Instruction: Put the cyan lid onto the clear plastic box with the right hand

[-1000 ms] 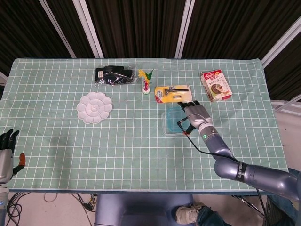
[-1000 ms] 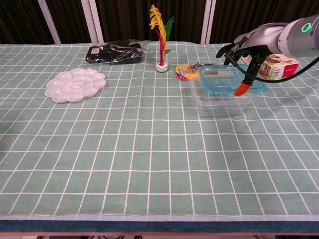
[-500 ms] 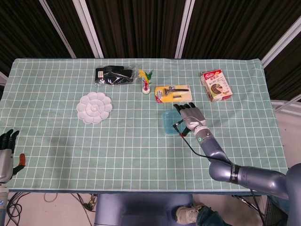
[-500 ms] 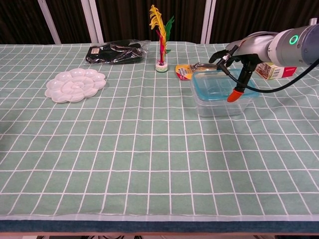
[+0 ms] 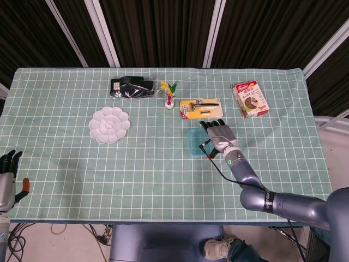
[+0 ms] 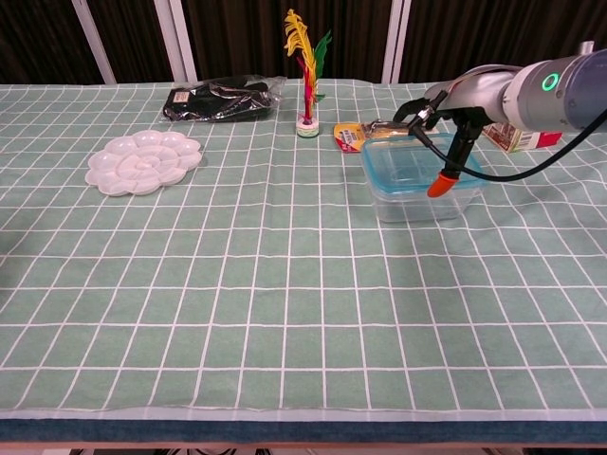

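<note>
While my right hand point(image 5: 220, 134) hovers over the far right part of the desk point(image 5: 163, 169), the cyan lid point(image 6: 415, 164) lies flat on top of the clear box point(image 6: 420, 197), and my fingers point(image 6: 420, 106) spread above the lid's right half, at about 3 o'clock from its centre. My orange-tipped thumb point(image 6: 439, 182) points down in front of the lid's near edge. I cannot tell whether the fingers press the lid or only float just over it; they are apart and do not wrap around anything. From my head view the lid's left half shows bare at 9 o'clock of my palm.

My left hand point(image 5: 7, 173) hangs at the near left corner, over the desk, fingers loosely apart and holding nothing.

Counting what sits on the green checked cloth: one lid, one box, one white flower-shaped palette point(image 5: 109, 124) at 9 o'clock of the box, one black bag point(image 5: 131, 88) at the far edge, one feather shuttlecock point(image 6: 305, 64) standing upright beside it, one yellow carded tool pack point(image 5: 200, 108) just beyond the box at 12 o'clock, and one red and white carton point(image 5: 250, 99) at 2 o'clock.
</note>
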Controlling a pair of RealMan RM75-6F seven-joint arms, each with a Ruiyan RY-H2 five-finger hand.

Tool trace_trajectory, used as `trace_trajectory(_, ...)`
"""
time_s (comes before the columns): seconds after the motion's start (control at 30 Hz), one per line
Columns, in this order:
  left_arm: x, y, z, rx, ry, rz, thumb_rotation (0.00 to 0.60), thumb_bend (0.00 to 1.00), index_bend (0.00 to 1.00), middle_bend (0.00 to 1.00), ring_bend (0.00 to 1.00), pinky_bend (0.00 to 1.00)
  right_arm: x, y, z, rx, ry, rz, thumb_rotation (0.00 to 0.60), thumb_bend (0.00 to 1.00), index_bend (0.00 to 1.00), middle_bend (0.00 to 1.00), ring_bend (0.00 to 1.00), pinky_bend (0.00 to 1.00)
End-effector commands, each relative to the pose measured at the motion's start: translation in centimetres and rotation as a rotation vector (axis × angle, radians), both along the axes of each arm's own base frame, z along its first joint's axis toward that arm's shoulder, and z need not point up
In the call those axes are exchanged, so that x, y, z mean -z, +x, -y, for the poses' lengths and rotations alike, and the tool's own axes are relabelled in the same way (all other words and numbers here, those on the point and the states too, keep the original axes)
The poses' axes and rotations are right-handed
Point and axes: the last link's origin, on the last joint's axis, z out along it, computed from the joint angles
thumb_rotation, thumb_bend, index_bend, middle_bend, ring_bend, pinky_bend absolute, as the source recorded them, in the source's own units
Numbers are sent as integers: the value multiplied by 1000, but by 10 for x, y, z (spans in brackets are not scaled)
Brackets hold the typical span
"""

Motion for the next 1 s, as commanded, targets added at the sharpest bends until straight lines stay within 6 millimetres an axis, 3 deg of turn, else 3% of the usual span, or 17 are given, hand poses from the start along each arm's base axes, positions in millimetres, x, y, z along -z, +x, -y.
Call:
trace_trajectory(0.03,0,0,0,1,1,-1,600,526,60,0,0,0,1,0,0,-3,1,-1,600,383,0,434,119,0)
trace_trajectory(1.0,-1,0,0,-3,1,-5,600,526,60,0,0,0,6,3,-1,-9,-3,-14,600,386,0,434,119,0)
